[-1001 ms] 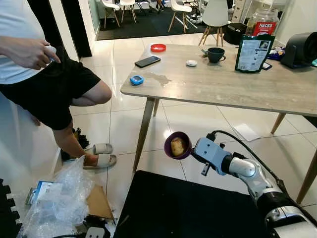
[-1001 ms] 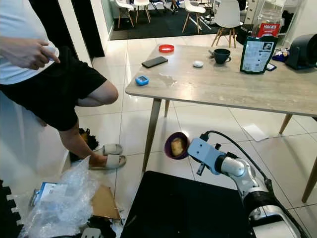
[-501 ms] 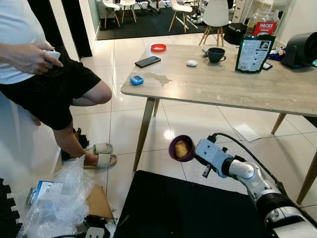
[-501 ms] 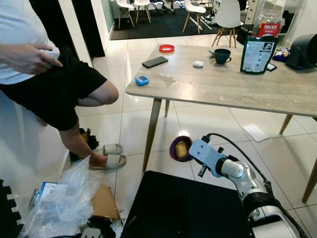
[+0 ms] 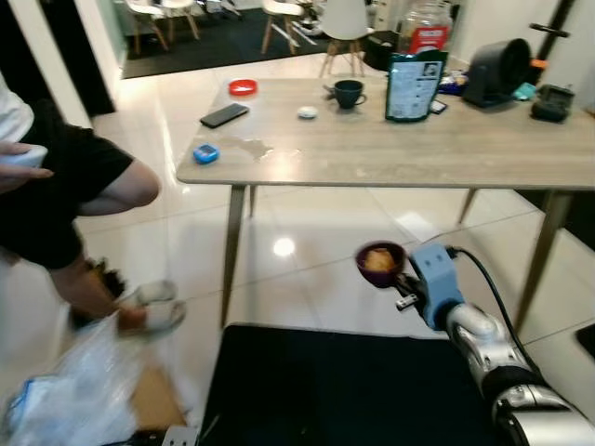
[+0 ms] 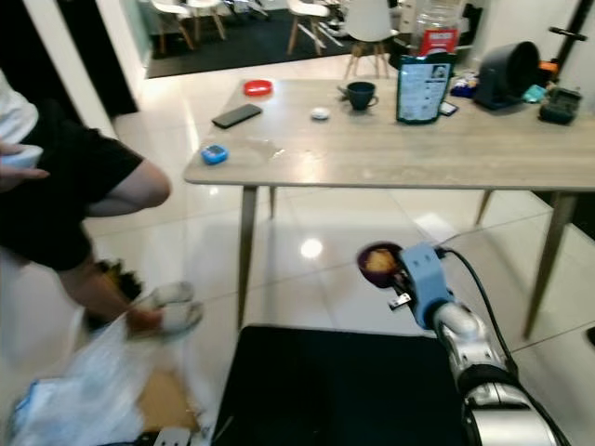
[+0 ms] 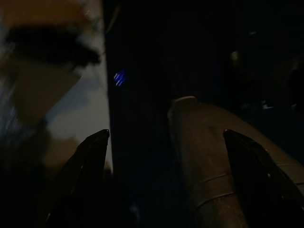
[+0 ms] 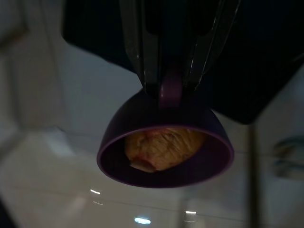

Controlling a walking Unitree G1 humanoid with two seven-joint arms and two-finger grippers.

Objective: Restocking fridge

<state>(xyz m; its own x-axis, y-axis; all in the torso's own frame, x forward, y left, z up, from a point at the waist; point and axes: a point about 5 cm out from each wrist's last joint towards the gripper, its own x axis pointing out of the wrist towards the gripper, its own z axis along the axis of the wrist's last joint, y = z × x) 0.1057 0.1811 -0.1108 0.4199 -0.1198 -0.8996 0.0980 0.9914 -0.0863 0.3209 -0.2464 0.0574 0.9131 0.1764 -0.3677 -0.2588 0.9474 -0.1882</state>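
Observation:
A purple bowl [image 5: 379, 264] with a yellow-brown piece of food [image 8: 164, 148] in it hangs in the air over the tiled floor, in front of the wooden table [image 5: 418, 153]. My right gripper [image 5: 402, 279] is shut on the bowl's handle, and in the right wrist view its two fingers [image 8: 142, 57] pinch the handle. The bowl [image 8: 166, 156] tips slightly toward the camera. In the dark left wrist view, my left gripper [image 7: 171, 147] hangs low with its fingers [image 7: 92, 156] spread apart and nothing between them.
On the table stand a phone [image 5: 224, 114], a red lid [image 5: 243, 87], a blue item [image 5: 205, 153], a mug [image 5: 349, 93] and a dark bag [image 5: 411, 85]. A person [image 5: 56, 186] stands at left, by a plastic bag [image 5: 65, 400]. A black surface [image 5: 325, 390] lies below.
The whole view has swung to the right and blurred, so the person and the table sit further left. The bowl stays in my right gripper, held out a little further right.

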